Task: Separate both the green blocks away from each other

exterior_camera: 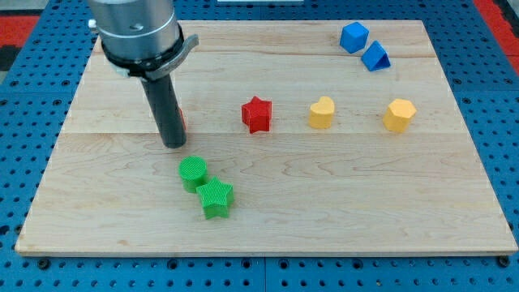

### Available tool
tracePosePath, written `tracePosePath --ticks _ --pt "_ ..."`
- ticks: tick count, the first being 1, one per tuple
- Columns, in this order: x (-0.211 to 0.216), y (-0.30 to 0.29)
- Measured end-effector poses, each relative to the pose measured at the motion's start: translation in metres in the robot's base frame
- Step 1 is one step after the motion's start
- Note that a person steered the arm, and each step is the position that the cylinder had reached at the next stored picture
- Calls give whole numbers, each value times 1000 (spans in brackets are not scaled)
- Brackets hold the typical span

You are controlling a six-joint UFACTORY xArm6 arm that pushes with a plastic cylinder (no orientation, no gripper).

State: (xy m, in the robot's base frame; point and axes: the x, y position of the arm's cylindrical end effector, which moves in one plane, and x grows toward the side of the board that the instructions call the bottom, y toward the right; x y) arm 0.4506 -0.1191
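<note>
A green round block (193,172) and a green star block (216,198) sit touching each other at the lower middle-left of the wooden board (365,203). The star lies just to the lower right of the round one. My tip (173,143) is just above and slightly left of the green round block, a short gap away. A red block (182,120) is mostly hidden behind the rod.
A red star block (257,113) sits mid-board. A yellow heart-like block (321,113) and a yellow hexagon block (399,114) lie to its right. Two blue blocks (354,37) (375,56) sit at the top right.
</note>
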Motion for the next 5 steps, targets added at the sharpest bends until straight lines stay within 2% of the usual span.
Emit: tracePosePath --ticks 1,2,3,5 --pt "-11 -9" --pt "40 -28" --pt "88 -21" --pt "99 143"
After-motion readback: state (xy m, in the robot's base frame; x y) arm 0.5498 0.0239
